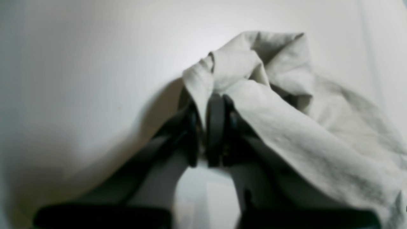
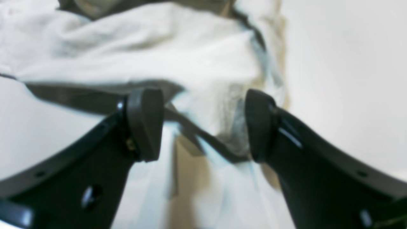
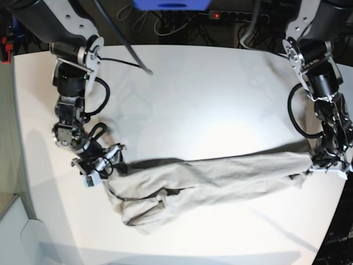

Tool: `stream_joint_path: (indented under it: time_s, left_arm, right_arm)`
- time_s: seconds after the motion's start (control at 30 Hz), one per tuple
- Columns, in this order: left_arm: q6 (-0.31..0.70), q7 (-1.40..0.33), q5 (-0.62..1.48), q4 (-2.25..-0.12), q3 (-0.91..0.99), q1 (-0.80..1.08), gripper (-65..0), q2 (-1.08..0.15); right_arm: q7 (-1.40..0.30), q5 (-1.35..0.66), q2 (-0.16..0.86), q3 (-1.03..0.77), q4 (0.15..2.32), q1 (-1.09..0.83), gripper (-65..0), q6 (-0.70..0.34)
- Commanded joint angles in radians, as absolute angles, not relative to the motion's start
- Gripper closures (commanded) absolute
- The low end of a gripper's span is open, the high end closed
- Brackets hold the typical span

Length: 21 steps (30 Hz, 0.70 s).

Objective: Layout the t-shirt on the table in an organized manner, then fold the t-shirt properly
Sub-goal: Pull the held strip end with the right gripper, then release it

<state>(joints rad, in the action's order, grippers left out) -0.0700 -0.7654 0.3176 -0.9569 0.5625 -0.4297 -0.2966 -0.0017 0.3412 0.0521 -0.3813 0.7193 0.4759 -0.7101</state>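
Base view: one white table (image 3: 198,94), its far half bare. One grey-beige t-shirt (image 3: 209,179) lies stretched in a long band along the table's near side, short of the near edge. Left gripper (image 1: 203,127) is clamped on one shirt end; right gripper (image 2: 203,124) stands spread apart, with the other end's cloth between its pads.

Two arms reach down from the far edge in the base view, wrists bent low. The left gripper (image 1: 203,127) — on that view's right — has its dark pads pressed together, pinching a bunched fold of the t-shirt (image 3: 220,179). The right gripper (image 2: 203,124), on the opposite side, stands with its jaws spread wide, cloth lying between the fingers (image 2: 144,124) — gripped by neither pad. Both forearms angle steeply downward.
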Motion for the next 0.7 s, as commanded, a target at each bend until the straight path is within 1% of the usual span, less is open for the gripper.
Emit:
stream_joint_path:
  time_s: [0.0,0.07,0.17,0.27,0.3,0.33,0.53,0.67]
  left_arm:
    - [-0.059,-0.746,0.32,-0.975,0.565,-0.456,-0.1,-0.314]
    - [-0.059,-0.746,0.32,-0.975,0.565,-0.456,-0.1,-0.314]
    - [-0.059,-0.746,0.32,-0.975,0.565,-0.456,-0.1,-0.314]
    - [-0.059,-0.746,0.32,-0.975,0.561,-0.456,-0.1,-0.314]
    - [-0.059,-0.746,0.32,-0.975,0.559,-0.456,-0.1,-0.314]
    - [-0.059,-0.748,0.32,-0.975,0.559,-0.455,-0.1,-0.314]
    - [-0.059,-0.759,0.321,-1.012,0.567,-0.452,-0.1,-0.317]
    - [-0.059,-0.76,0.321,-1.102,0.567,-0.404,-0.1,-0.306]
  right_arm:
    - [0.036,0.325,0.058,-0.383,0.734,0.526,-33.0,-0.698]
    - [0.044,0.323,0.056,-0.384,0.734,0.533,-26.0,-0.698]
    - [0.073,0.323,0.051,-0.383,0.733,0.535,-11.5,-0.698]
    - [0.094,0.323,0.05,-0.381,0.734,0.533,-2.8,-0.69]
    - [0.101,0.323,0.05,-0.381,0.734,0.536,-1.0,-0.664]
    - [0.102,0.323,0.05,-0.38,0.737,0.539,-0.1,-0.648]
    - [0.102,0.323,0.051,-0.38,0.739,0.625,-0.1,-0.65]
    - [0.099,0.321,0.005,-0.38,0.737,0.707,-0.1,-0.65]
